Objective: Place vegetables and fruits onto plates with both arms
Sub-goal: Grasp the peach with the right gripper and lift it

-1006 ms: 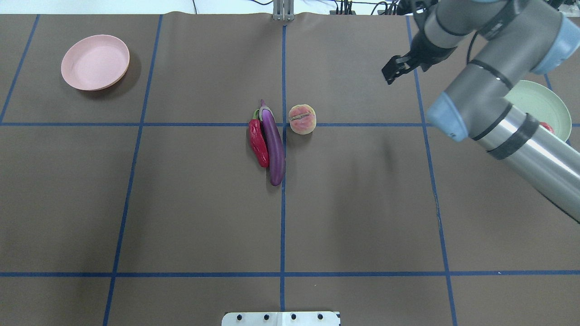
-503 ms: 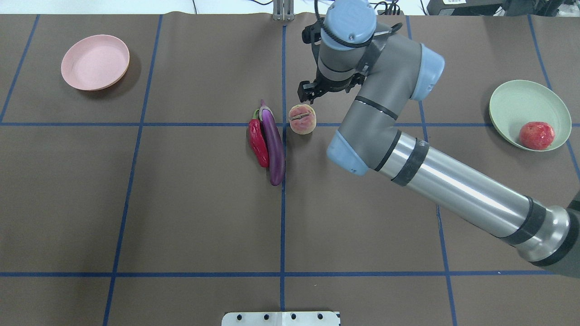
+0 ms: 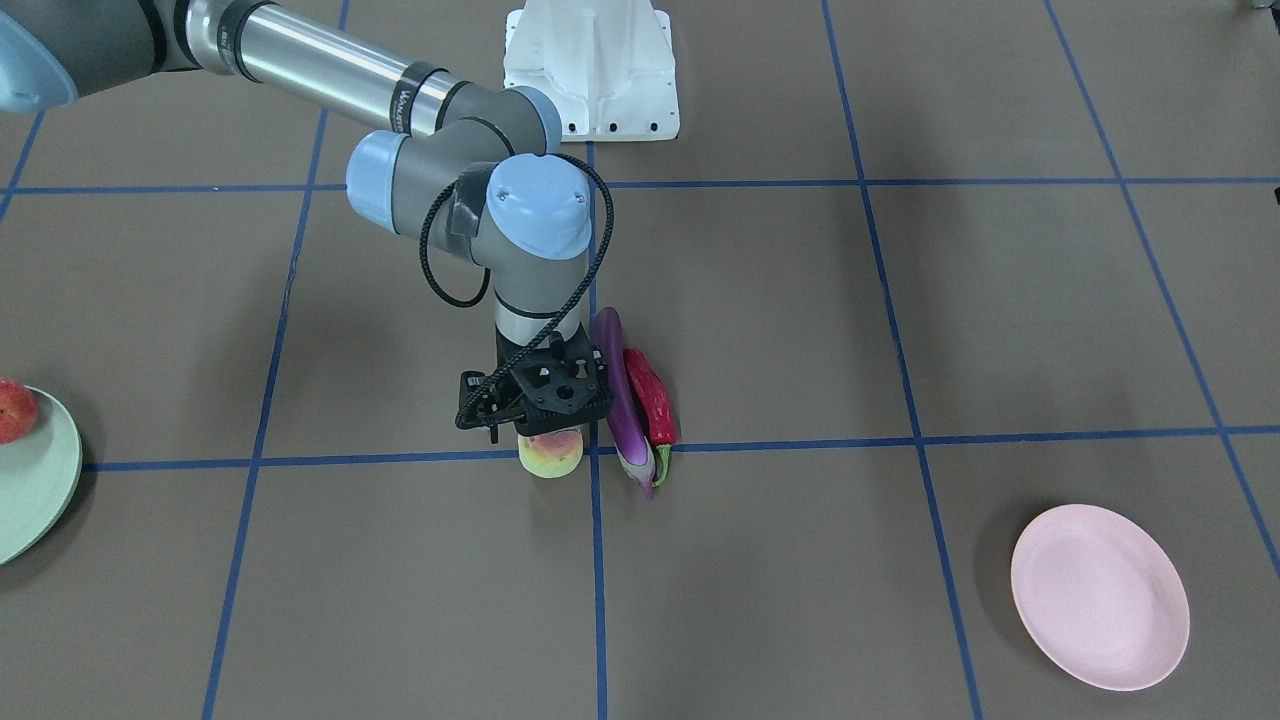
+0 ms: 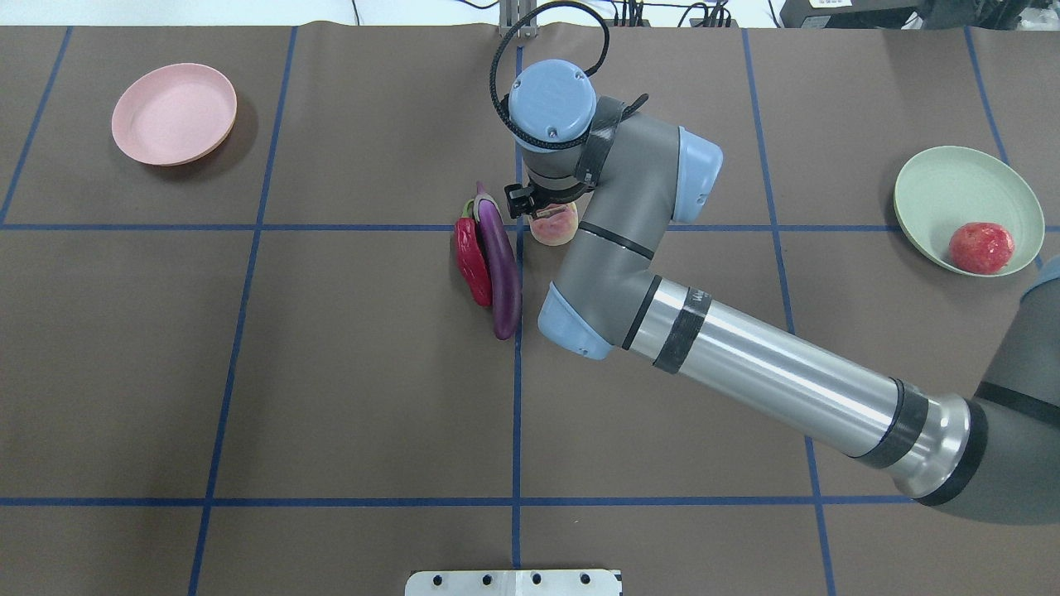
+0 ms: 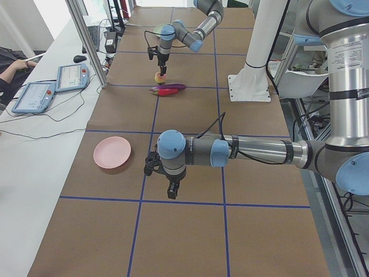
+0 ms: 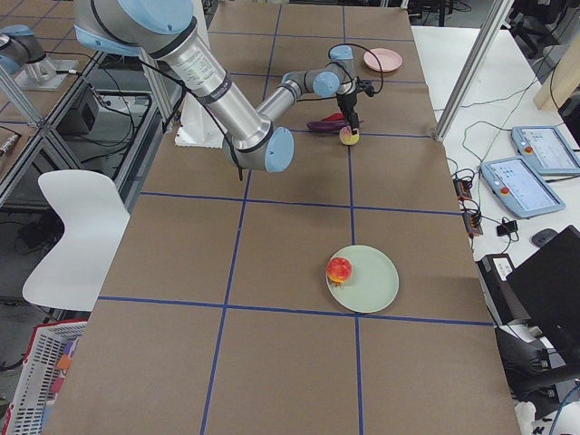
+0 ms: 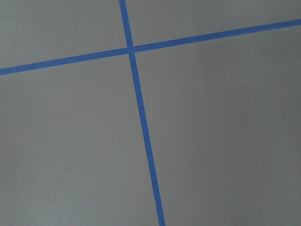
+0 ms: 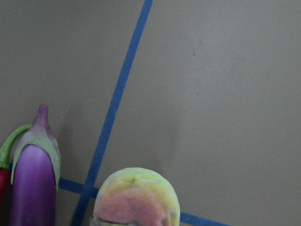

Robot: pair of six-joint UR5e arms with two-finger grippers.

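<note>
My right gripper (image 4: 540,211) hangs right over the yellow-green peach (image 4: 555,229), its fingers open around the top of the fruit (image 3: 550,456), which rests on the table. To the peach's left lie the purple eggplant (image 4: 499,265) and the red chili pepper (image 4: 472,263), touching side by side. The orange-red fruit (image 4: 981,247) lies in the mint green plate (image 4: 952,186) at the right. The pink plate (image 4: 174,113) stands at the far left with nothing on it. My left gripper (image 5: 171,190) shows only in the exterior left view, well above the table; I cannot tell whether it is open or closed.
Brown paper with blue tape lines (image 7: 141,117) covers the table. The white base pedestal (image 3: 590,65) stands at the robot's edge. Tablets (image 5: 34,95) and cables lie on a side bench.
My right arm has swung left from near the green plate to the middle of the table and come down over the peach. The fruits, vegetables and plates have not moved.
</note>
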